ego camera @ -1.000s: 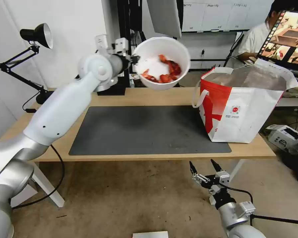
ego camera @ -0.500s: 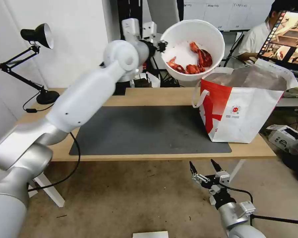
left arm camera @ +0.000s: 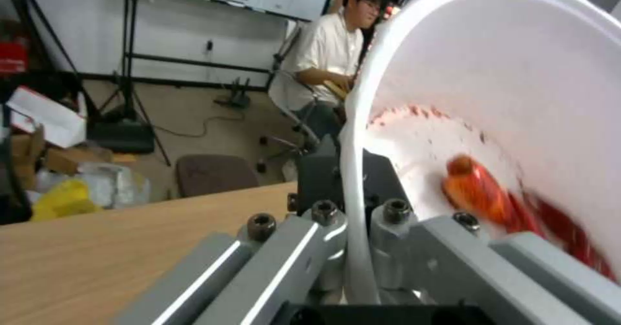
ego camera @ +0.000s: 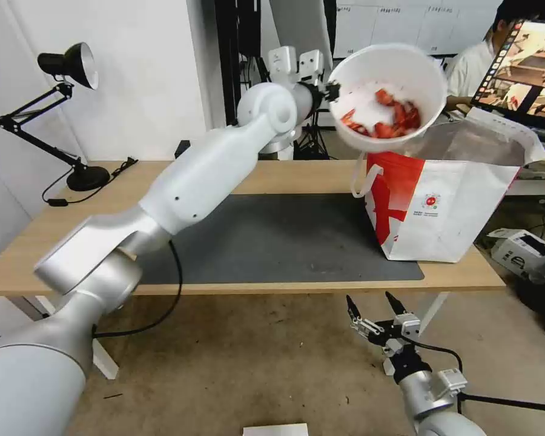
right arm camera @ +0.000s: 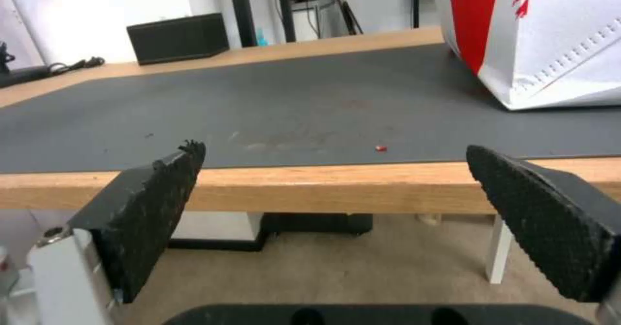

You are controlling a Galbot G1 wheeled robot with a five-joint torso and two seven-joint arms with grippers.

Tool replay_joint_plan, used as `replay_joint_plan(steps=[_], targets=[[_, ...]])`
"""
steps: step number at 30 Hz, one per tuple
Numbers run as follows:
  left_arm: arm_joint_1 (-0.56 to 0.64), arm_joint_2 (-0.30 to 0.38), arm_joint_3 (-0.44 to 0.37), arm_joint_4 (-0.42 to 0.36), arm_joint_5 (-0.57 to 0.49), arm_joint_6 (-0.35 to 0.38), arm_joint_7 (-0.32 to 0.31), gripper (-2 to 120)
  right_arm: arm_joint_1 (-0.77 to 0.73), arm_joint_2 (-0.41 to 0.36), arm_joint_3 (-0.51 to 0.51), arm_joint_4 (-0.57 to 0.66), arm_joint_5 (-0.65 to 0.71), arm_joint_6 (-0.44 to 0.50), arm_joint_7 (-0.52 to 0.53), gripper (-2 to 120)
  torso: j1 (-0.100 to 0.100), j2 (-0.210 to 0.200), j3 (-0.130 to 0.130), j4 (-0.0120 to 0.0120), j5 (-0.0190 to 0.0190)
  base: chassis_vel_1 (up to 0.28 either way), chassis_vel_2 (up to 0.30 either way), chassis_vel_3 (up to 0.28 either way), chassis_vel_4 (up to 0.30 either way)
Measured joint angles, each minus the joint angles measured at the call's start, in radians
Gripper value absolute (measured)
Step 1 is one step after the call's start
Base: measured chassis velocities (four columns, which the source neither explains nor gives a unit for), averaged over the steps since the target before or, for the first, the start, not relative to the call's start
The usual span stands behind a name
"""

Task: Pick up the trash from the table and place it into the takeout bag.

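The white bowl of crayfish shells point(ego camera: 389, 91) hangs in the air at the end of my left arm, tilted toward me so the red shells point(ego camera: 386, 120) pile against its lower side. It sits above the near-left corner of the takeout bag point(ego camera: 445, 200), its underside just over the bag's rim. My left end effector point(ego camera: 331, 92) is clamped on the bowl's rim at the side facing my wrist; in the left wrist view the white rim point(left arm camera: 354, 179) passes between the grey fingers point(left arm camera: 304, 262), with the shells point(left arm camera: 492, 199) lying inside the wall.

The takeout bag stands upright on the right end of the surface point(ego camera: 91, 206), partly on the dark grey mat point(ego camera: 272, 242), its red side panel facing the mat and its foil-lined mouth open.

My right end effector point(ego camera: 375, 312) is parked low, below the front edge of the surface, its two black pads point(right arm camera: 152, 208) well apart with nothing between them. From the right wrist view I see the mat point(right arm camera: 271, 116), a tiny red scrap point(right arm camera: 381, 147) near its front edge, the bag's lower corner point(right arm camera: 550, 48), and a black box point(right arm camera: 178, 38) at the far side.
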Motion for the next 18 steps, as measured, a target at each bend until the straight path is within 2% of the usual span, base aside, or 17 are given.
replay_joint_plan(steps=[1,4,8,18], targets=[[0.0,0.0,0.0,0.0,0.0,0.0,0.0,0,0.0,0.0,0.0,0.0,0.0,0.0,0.0,100,0.0,0.0,0.0,0.0,0.0,0.0,0.0,0.0,0.0],[-0.012,-0.068,0.004,0.051,0.053,-0.005,-0.015,0,0.0,0.0,0.0,0.0,0.0,0.0,0.0,100,0.0,0.0,0.0,-0.0004,0.0001,0.0,0.0,0.0,0.0],[-0.013,-0.111,0.01,0.089,0.082,-0.026,-0.041,0,0.0,0.0,0.0,0.0,0.0,0.0,0.0,100,0.0,0.0,0.0,-0.0001,0.0001,0.0,0.0,0.0,0.0],[-0.016,-0.147,0.027,0.145,0.161,-0.075,-0.087,0,0.0,0.0,0.0,0.0,0.0,0.0,0.0,100,0.0,0.0,0.0,0.0,0.0001,0.0,0.0,0.0,0.0]])
